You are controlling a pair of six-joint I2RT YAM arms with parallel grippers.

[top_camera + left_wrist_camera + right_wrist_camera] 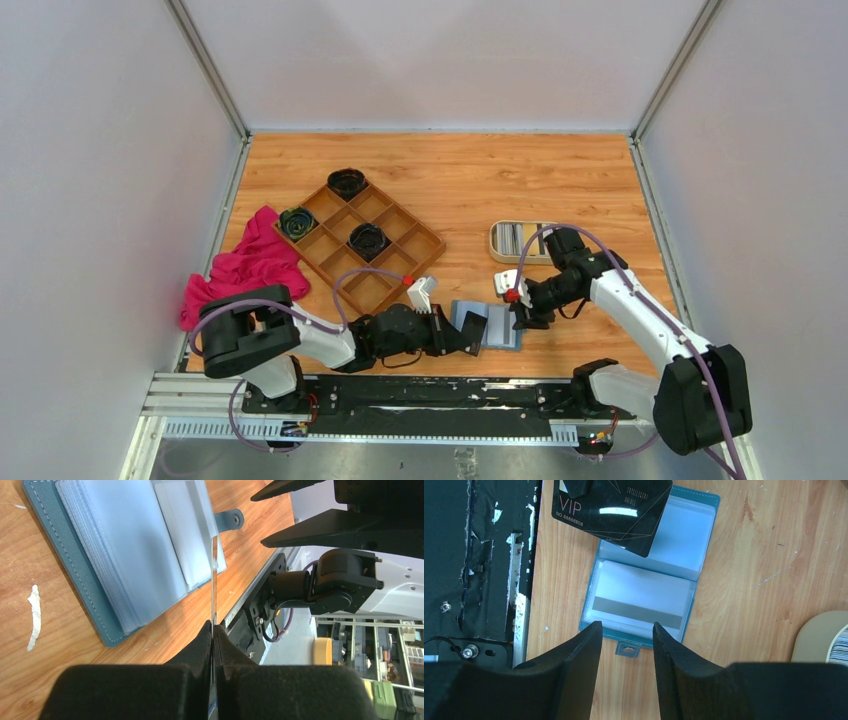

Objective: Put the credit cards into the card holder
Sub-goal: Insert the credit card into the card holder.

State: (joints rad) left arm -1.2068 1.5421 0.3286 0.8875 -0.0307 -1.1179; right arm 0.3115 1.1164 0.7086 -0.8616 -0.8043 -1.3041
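The teal card holder [497, 328] lies open near the table's front edge, clear sleeves up [125, 555]. A whitish credit card with a grey stripe [640, 596] sits inside the sleeve nearest the snap tab [628, 649]. My left gripper [214, 630] is shut on a dark credit card, seen edge-on [214, 580] in its own view and as a black "VIP" card [614, 510] hovering over the holder's far half. My right gripper [624, 630] hangs open just above the snap tab, holding nothing. More cards [510, 238] lie in the cream tray.
A cream oval tray [535, 258] stands behind the right gripper, its rim [814, 635] close to the holder. A brown compartment tray [392, 222] and a pink cloth [245, 265] lie at the left. The black base rail [474, 555] borders the table's front edge.
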